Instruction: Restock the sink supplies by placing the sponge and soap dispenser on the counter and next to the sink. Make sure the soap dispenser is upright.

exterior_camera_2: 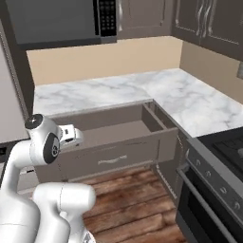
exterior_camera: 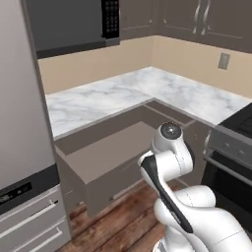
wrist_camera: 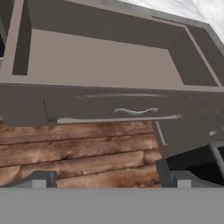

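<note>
Gripper fingers wide apart, holding nothing; open drawer at 12 o'clock, under counter.

White counter with grey veining; dark brown drawer; reddish-brown plank floor; beige wall.

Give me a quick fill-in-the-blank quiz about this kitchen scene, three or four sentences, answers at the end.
1. The drawer under the marble counter is pulled ____.
2. Nothing lies inside the drawer: it is ____.
3. The floor in front of the cabinets is made of ____ planks.
4. In the hand view, the fingers stand ____, with nothing between them.

Missing words: open; empty; wood; apart
</note>
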